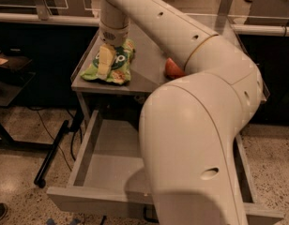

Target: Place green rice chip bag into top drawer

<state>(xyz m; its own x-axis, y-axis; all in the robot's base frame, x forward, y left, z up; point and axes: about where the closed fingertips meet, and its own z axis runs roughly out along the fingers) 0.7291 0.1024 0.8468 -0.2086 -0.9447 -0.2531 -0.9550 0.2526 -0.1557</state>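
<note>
The green rice chip bag (117, 64) lies flat on the grey counter (144, 71), near its left front edge. My gripper (105, 65) hangs from the white arm directly over the bag, with a pale finger (104, 60) pressed down onto it. The top drawer (107, 158) stands pulled open below the counter, its flat grey bottom showing on the left; my arm's large white body hides its middle and right part.
A red-orange apple (172, 69) sits on the counter right of the bag, partly hidden by my arm. A dark table (8, 74) stands at the left. A black cable and bar (53, 149) lie on the speckled floor left of the drawer.
</note>
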